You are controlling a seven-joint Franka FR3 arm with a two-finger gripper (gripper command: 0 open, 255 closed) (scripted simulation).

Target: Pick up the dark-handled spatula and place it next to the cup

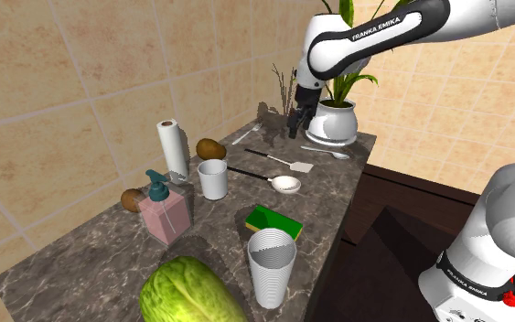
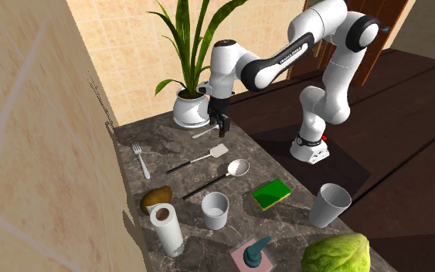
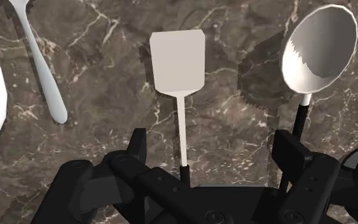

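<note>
The spatula [image 3: 178,62] lies flat on the dark marble counter [image 1: 81,242], with a pale blade, a thin pale neck and a dark handle. In the shoulder view the spatula [image 1: 287,163] sits between the plant pot and a white cup [image 1: 212,178]. My gripper [image 1: 296,123] hangs open above the spatula's neck, clear of the counter. In the wrist view the gripper [image 3: 213,153] shows both fingers [image 3: 137,146] apart, and the spatula's neck runs between them untouched. The second exterior view has the gripper [image 2: 222,124] just above the spatula [image 2: 208,156], with the cup [image 2: 215,209] nearer the camera.
A dark-handled ladle [image 1: 285,185] lies beside the spatula. A white spoon [image 3: 41,57] and the plant pot [image 1: 334,122] are close to the gripper. A fork [image 2: 141,160], green sponge [image 1: 274,221], ribbed tumbler [image 1: 271,265], paper roll [image 1: 173,149], soap dispenser [image 1: 164,212] and cabbage [image 1: 189,293] share the counter.
</note>
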